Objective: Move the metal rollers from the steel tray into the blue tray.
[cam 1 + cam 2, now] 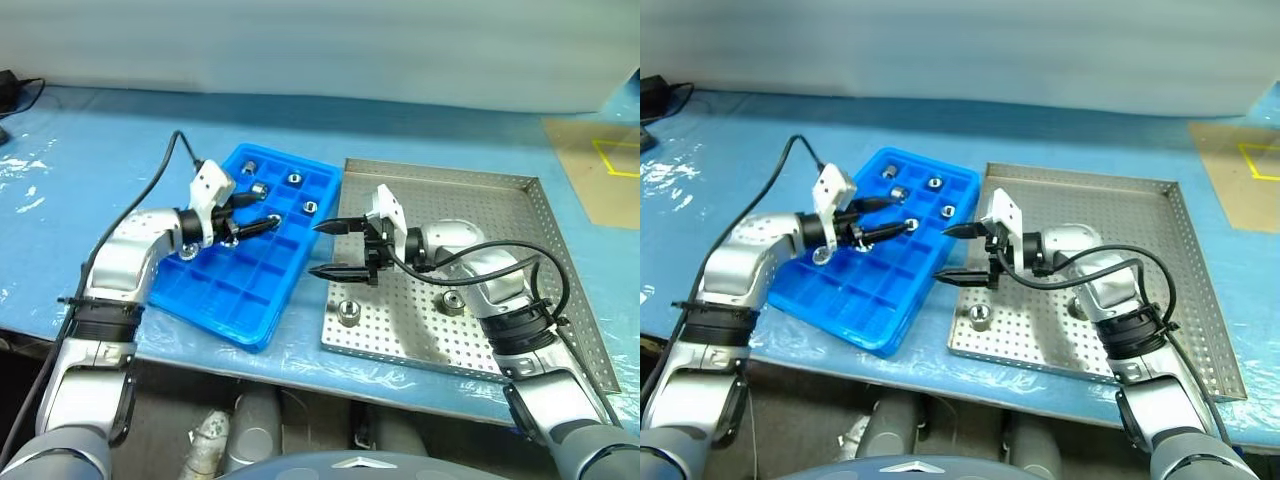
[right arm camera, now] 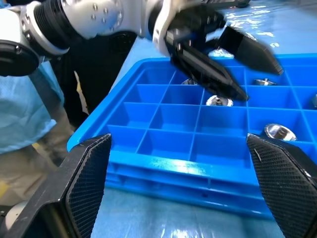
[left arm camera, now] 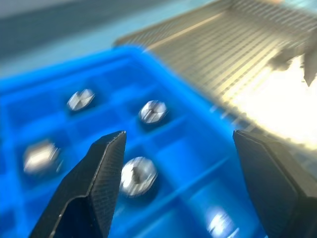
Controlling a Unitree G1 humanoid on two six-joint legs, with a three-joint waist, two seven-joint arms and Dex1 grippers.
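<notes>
The blue tray [image 1: 240, 290] lies left of the steel tray [image 1: 470, 210], their sides nearly touching. Several metal rollers sit in the blue tray's far compartments, among them one roller [image 1: 294, 179] and another roller [image 3: 138, 174] just under my left fingers. My left gripper [image 1: 268, 208] hovers open over the blue tray with nothing between its fingers. Two rollers rest on the steel tray, one near the front left corner [image 1: 347, 311] and one further right [image 1: 453, 300]. My right gripper [image 1: 317, 250] stands open and empty above the steel tray's left edge, pointing at the blue tray [image 2: 188, 148].
Both trays lie on a table under a blue plastic sheet [image 1: 80, 170]. A black cable [image 1: 160, 175] loops from my left wrist. Brown cardboard with yellow tape [image 1: 600, 170] lies at the far right. The table's front edge runs just below the trays.
</notes>
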